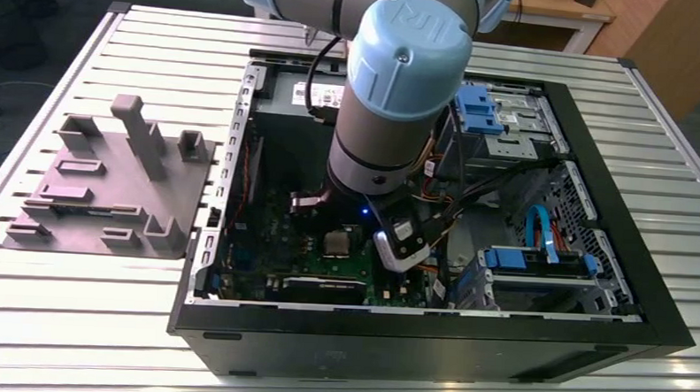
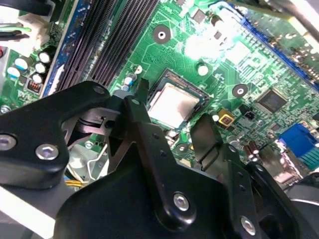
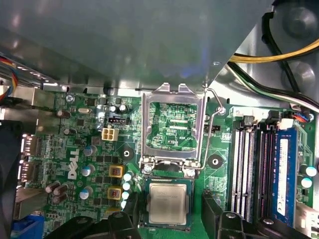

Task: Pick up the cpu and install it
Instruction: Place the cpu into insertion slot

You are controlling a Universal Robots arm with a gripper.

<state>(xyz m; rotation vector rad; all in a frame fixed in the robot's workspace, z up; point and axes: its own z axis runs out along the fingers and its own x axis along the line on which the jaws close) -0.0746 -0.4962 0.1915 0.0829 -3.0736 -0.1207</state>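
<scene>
The cpu [image 3: 168,203] sits flat in its socket on the green board [image 2: 224,74] w/ the metal lid [image 3: 172,124] flipped up, claw [image 2: 172,132] spread just above it, holding nothing, so install isn't done yet.

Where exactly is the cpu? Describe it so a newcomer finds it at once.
Start at the open black computer case on the slatted table, then go to the green motherboard inside it. The cpu lies in the socket just below the flipped-open metal load frame, between the gripper jaws. It is the only small, flat, silvery square; nearby parts are dark chips and long black slots.
</scene>
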